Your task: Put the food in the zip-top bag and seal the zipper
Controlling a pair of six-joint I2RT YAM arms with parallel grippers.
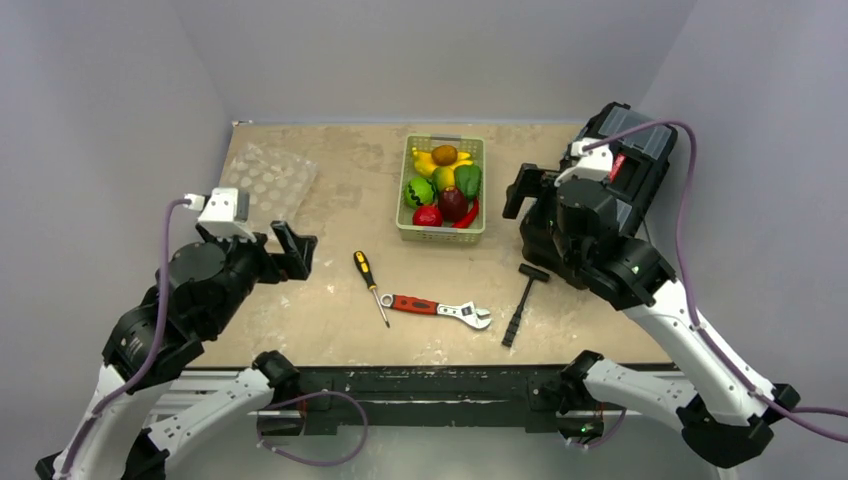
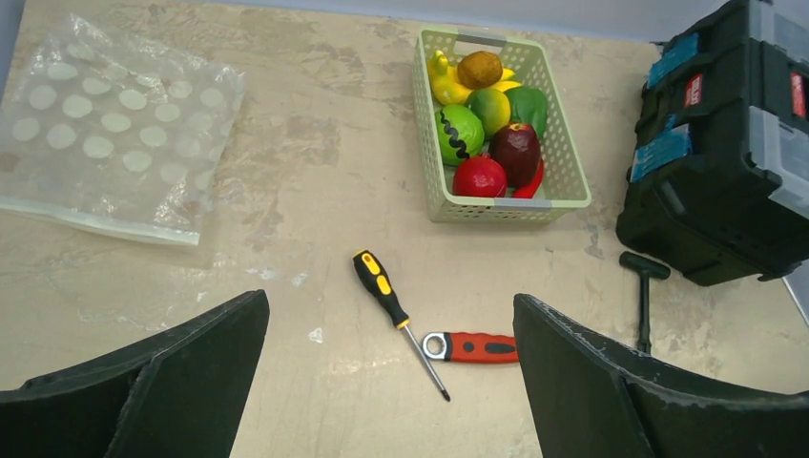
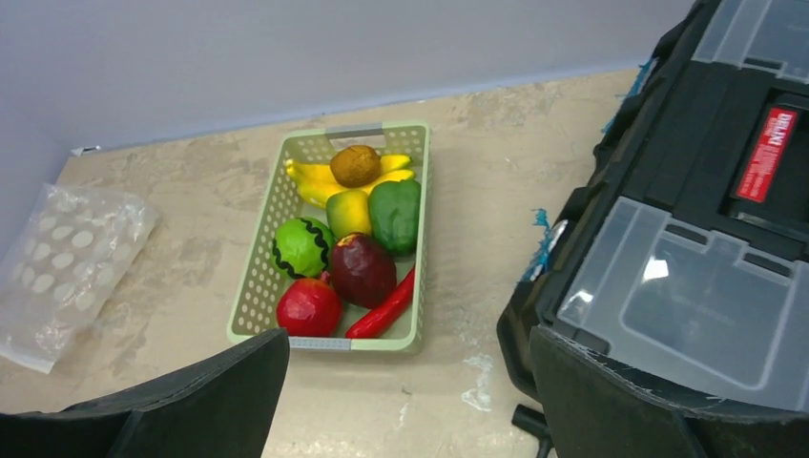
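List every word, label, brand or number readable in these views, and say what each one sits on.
Red label on the black toolbox lid: white lettering, too blurred to read.
Blue stickers on the toolbox front: too small to read.
Zip-top bag: white dots only, no text.
Nothing else shows any writing.

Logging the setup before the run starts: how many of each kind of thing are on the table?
Toy foods: 8, all in the basket
Hand tools: 3 (screwdriver, wrench, hammer)
Containers: 3 (zip-top bag, basket, toolbox)
Total: 14
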